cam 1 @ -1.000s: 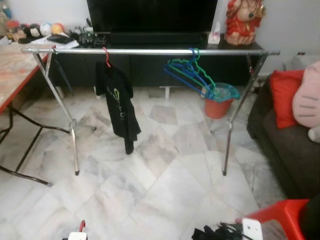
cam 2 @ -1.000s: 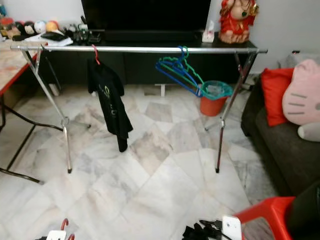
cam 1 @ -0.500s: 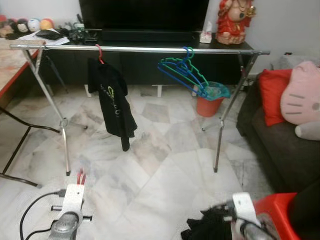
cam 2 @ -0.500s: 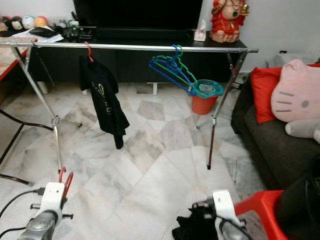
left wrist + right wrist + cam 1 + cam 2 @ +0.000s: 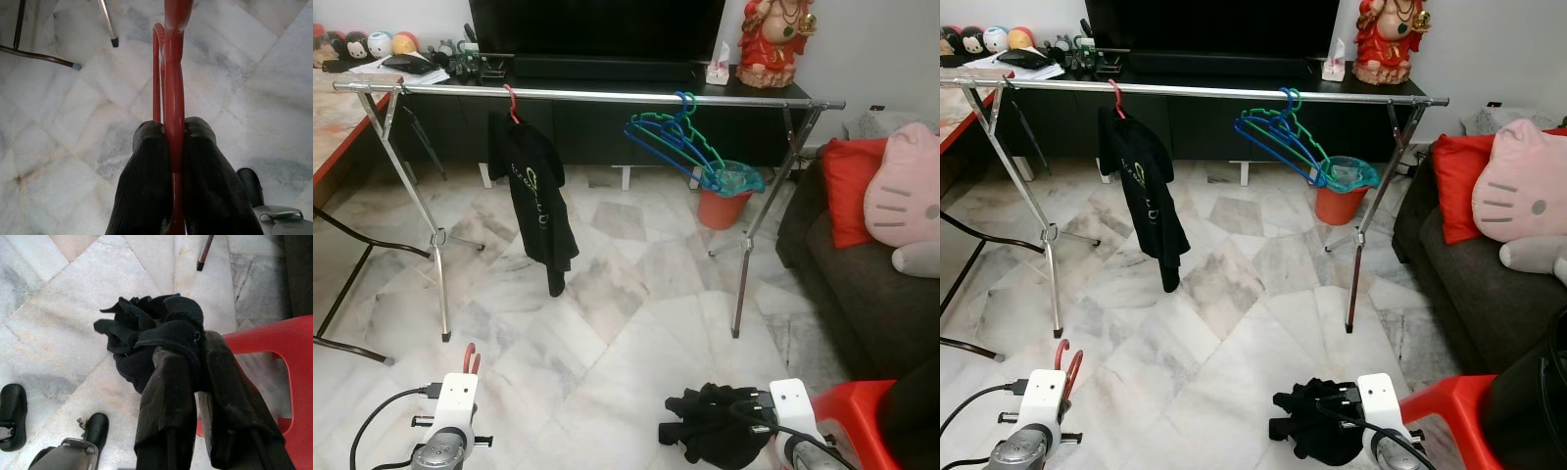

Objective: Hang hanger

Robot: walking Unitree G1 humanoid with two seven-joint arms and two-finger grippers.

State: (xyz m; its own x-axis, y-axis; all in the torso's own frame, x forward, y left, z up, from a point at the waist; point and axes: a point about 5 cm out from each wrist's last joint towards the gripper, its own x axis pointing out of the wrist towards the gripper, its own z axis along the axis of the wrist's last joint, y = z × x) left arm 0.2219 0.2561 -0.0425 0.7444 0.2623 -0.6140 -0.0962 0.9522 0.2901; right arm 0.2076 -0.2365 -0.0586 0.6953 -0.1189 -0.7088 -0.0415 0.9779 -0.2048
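Since a second ago both arms have risen into sight, carrying their loads up from the bottom edge. Across the room stands the clothes rack [image 5: 597, 96], with a black shirt [image 5: 536, 201] on a red hook and a bunch of blue and green hangers [image 5: 680, 142] farther along its rail. Low on the right, the right gripper [image 5: 195, 345] is clamped on a bunched black garment [image 5: 1317, 423], probably a top. Low on the left, the left gripper [image 5: 168, 137] pinches a red hanger [image 5: 171, 63] above the marble floor [image 5: 636, 333].
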